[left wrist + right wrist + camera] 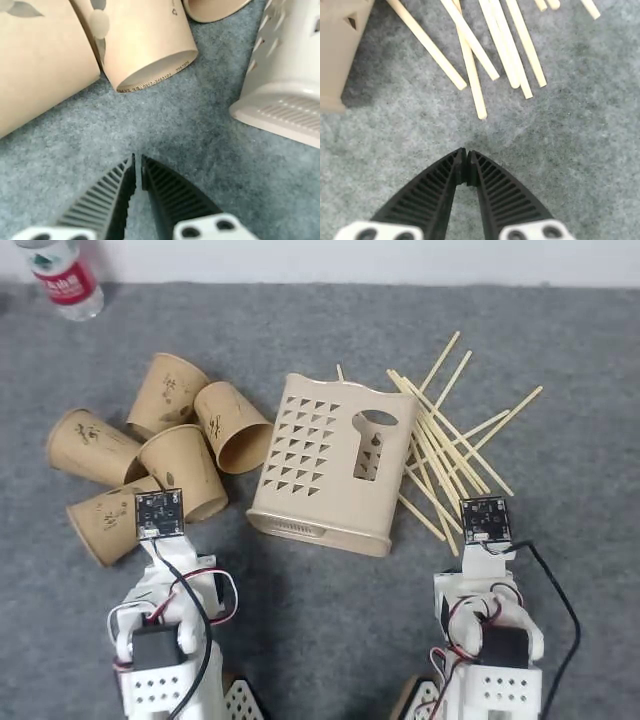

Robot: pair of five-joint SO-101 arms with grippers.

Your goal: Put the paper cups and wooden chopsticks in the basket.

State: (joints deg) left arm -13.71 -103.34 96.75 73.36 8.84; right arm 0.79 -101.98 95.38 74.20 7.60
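both hands [138,165] [466,159] closed, empty
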